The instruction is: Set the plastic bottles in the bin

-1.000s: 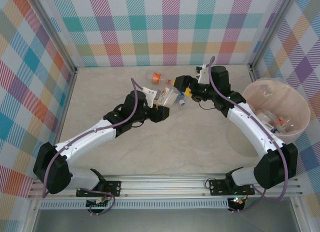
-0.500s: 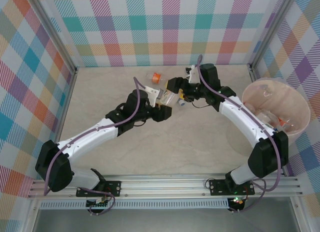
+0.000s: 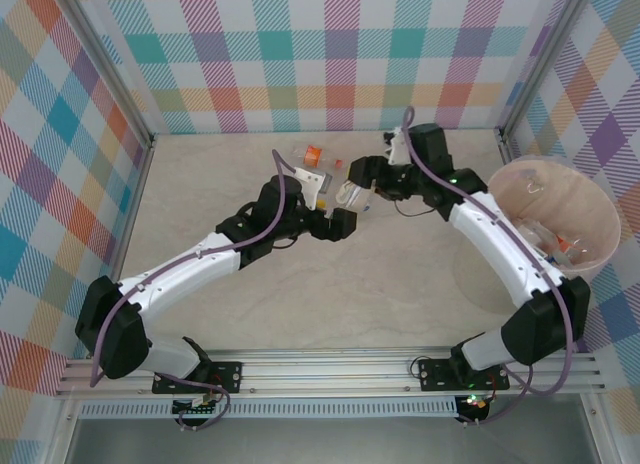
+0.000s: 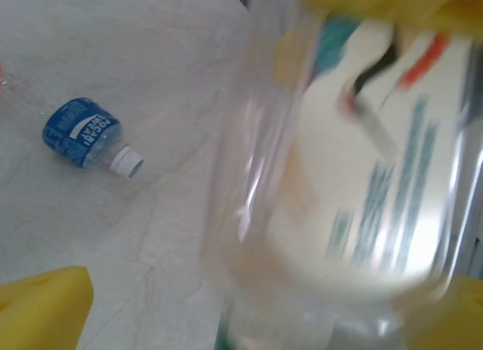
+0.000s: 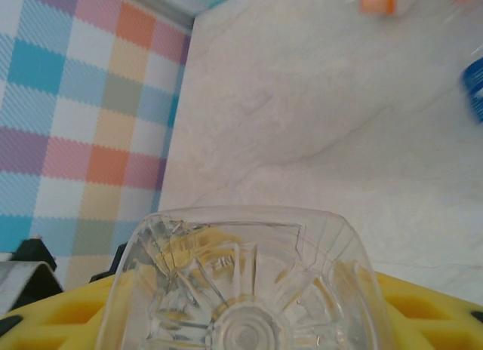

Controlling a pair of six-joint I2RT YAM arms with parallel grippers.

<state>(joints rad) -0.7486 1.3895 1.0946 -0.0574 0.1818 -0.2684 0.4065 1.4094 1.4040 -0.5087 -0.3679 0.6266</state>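
Though clear, star-ribbed plastic bottle [image 5: 241, 290] base.

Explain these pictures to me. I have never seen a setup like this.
Two robot arms, each ending in a two-finger gripper, stand at a table. One picture looks down from above; the other two come from wrist cameras. The right gripper is closed on a clear bottle, seen base-first in its camera. The left gripper is open around the same bottle. A blue-labelled bottle and an orange-labelled bottle lie on the table. The pink bin on the right holds several bottles.
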